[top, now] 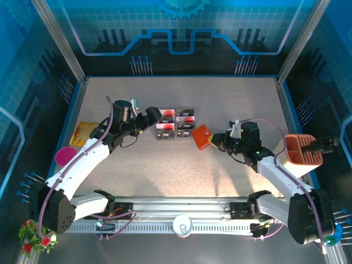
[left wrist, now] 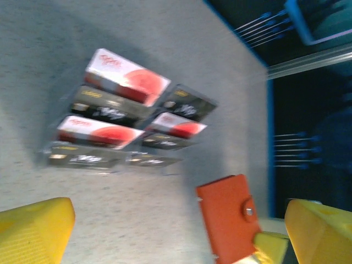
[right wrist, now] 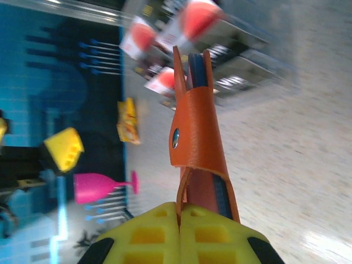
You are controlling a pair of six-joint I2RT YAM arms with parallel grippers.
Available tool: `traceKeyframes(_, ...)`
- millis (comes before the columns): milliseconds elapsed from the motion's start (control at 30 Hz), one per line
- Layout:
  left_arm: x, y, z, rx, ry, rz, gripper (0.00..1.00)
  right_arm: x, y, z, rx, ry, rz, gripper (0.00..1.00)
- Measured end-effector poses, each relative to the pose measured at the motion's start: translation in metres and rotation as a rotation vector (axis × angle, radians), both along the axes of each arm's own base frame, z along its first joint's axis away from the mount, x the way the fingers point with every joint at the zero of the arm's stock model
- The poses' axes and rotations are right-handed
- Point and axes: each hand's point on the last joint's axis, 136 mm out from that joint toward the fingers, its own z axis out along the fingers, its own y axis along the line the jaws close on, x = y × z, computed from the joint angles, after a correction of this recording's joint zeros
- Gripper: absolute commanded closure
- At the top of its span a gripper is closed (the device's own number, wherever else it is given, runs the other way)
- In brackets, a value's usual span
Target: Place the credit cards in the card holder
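Note:
The credit cards (top: 176, 124) lie in a tight cluster at mid-table, dark with red and white patches; they also appear in the left wrist view (left wrist: 126, 121) and, blurred, in the right wrist view (right wrist: 192, 44). Just right of them is the orange-red card holder (top: 202, 137), closed with a snap tab. My right gripper (top: 220, 142) is shut on one edge of it, and the card holder (right wrist: 198, 137) stands edge-on above that gripper (right wrist: 180, 208). My left gripper (top: 151, 118) is open just left of the cards, nothing between its yellow fingers (left wrist: 33, 225). The card holder (left wrist: 228, 217) shows there too.
An orange ribbed basket (top: 302, 148) stands at the right edge. At the left edge are a yellow snack packet (top: 82, 132) and a pink goblet (top: 67, 155). A white cup (top: 182, 224) sits on the front rail between the arm bases.

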Motion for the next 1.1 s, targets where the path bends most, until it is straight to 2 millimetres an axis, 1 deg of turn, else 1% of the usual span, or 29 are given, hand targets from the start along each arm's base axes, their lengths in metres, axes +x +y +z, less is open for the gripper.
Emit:
traceKeyframes(33,0.002,-0.003,0.005,-0.032,-0.009,-0.002,0.01,0.004,0.005,0.007,0.022,-0.015,0.000,1.00)
traceKeyframes(200,0.009,-0.017,0.030,-0.184,-0.060,-0.023,0.01,0.025,0.047,0.050,0.139,-0.092,0.019,1.00)
traceKeyframes(300,0.014,-0.021,0.039,-0.252,-0.076,-0.021,0.01,0.031,0.069,0.071,0.203,-0.134,0.024,1.00)
traceKeyframes(367,0.017,-0.023,0.041,-0.288,-0.079,-0.017,0.02,0.034,0.080,0.080,0.240,-0.152,0.018,1.00)
traceKeyframes(467,0.021,-0.025,0.041,-0.322,-0.074,-0.009,0.07,0.036,0.092,0.086,0.286,-0.158,0.006,1.00)
traceKeyframes(633,0.026,-0.028,0.046,-0.364,-0.081,-0.002,0.17,0.044,0.102,0.086,0.349,-0.143,-0.023,1.00)
traceKeyframes(733,0.026,-0.028,0.047,-0.382,-0.084,-0.001,0.20,0.046,0.109,0.089,0.379,-0.135,-0.021,1.00)
traceKeyframes(833,0.028,-0.029,0.047,-0.390,-0.084,0.002,0.22,0.046,0.116,0.098,0.408,-0.145,-0.011,1.00)
traceKeyframes(967,0.028,-0.029,0.041,-0.388,-0.076,0.003,0.24,0.045,0.122,0.113,0.442,-0.170,0.002,1.00)
traceKeyframes(1100,0.028,-0.029,0.037,-0.385,-0.069,0.005,0.29,0.044,0.126,0.119,0.460,-0.179,0.011,1.00)
